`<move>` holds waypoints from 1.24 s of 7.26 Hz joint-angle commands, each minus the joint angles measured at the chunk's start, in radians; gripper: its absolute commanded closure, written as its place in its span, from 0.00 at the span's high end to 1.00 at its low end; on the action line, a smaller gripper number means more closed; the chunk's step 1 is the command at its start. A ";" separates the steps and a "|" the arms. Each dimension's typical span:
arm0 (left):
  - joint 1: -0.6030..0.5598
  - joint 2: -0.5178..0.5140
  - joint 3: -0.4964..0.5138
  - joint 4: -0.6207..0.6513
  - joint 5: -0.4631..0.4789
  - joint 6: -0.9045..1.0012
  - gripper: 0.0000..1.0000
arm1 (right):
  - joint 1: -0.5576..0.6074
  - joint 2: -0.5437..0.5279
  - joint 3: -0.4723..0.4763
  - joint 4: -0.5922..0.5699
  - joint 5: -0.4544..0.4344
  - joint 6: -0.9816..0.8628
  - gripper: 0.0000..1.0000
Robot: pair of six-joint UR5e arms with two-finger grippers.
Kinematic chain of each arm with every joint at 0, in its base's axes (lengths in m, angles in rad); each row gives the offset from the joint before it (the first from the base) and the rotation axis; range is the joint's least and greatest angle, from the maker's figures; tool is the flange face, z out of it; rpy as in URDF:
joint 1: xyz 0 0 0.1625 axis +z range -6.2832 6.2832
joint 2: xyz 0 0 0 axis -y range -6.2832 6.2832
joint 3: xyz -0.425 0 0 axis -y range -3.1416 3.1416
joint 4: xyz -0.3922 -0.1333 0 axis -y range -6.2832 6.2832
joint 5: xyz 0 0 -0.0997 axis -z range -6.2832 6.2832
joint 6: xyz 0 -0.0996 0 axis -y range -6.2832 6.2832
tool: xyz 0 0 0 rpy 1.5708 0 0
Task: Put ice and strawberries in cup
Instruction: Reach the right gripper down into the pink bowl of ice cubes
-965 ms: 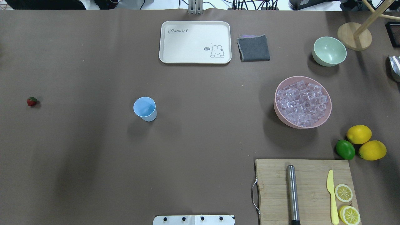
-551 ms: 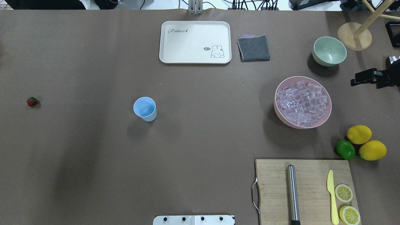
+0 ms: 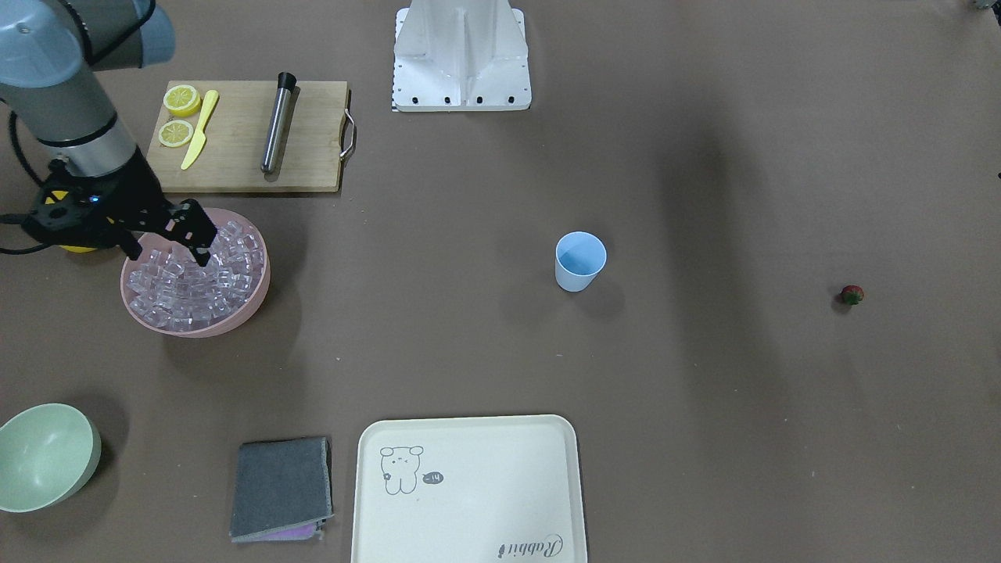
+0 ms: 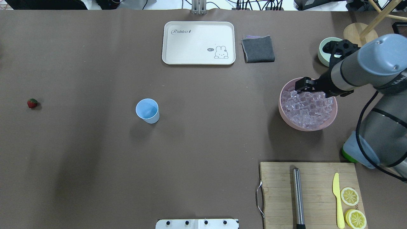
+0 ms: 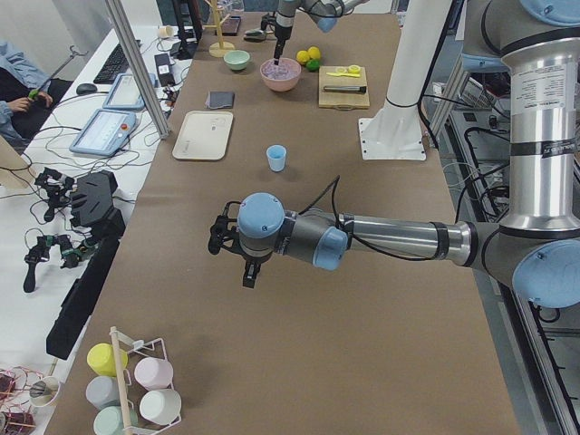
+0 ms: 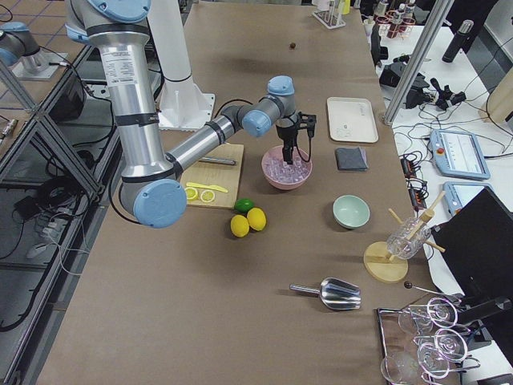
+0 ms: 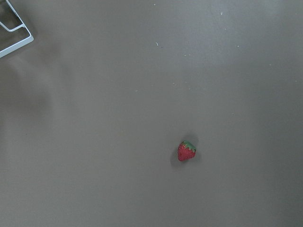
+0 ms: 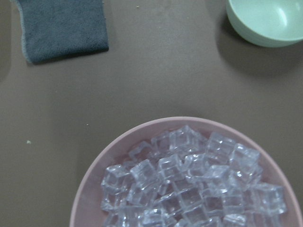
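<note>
Right end effector (image 3: pixel 195 238) hovers over ice (image 4: pixel 306 106) in pink bowl (image 4: pixel 284 118), fingers apart, nothing held. Left end effector (image 5: pixel 232 246): cannot tell its state. Strawberry (image 7: pixel 186 151) sits loose in its wrist view. Risks: glassy cubes likely slip from the pinch or drop on the carry, since cup (image 4: pixel 147 110) stands well apart, mid-desk. Light cup may tip. Desk (image 4: pixel 206 143) has a brown matte cover. Lab room, white side bench (image 5: pixel 63 122).

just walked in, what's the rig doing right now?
The right gripper hangs open just over the ice in the pink bowl, with nothing gripped yet. The left gripper hovers above the robot's left end of the table, with the strawberry in its wrist view; I can't tell if it's open or shut. The cup stands upright mid-table, empty.
</note>
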 commanded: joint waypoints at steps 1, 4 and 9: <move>0.000 0.000 0.001 0.000 0.001 0.000 0.98 | -0.068 0.000 0.008 0.000 -0.055 0.144 0.94; 0.000 0.000 0.001 0.000 -0.001 0.000 0.98 | -0.123 -0.029 0.011 -0.001 -0.118 0.287 0.80; 0.002 0.000 -0.001 -0.002 -0.001 -0.002 0.98 | -0.173 -0.064 0.026 -0.004 -0.132 0.313 0.79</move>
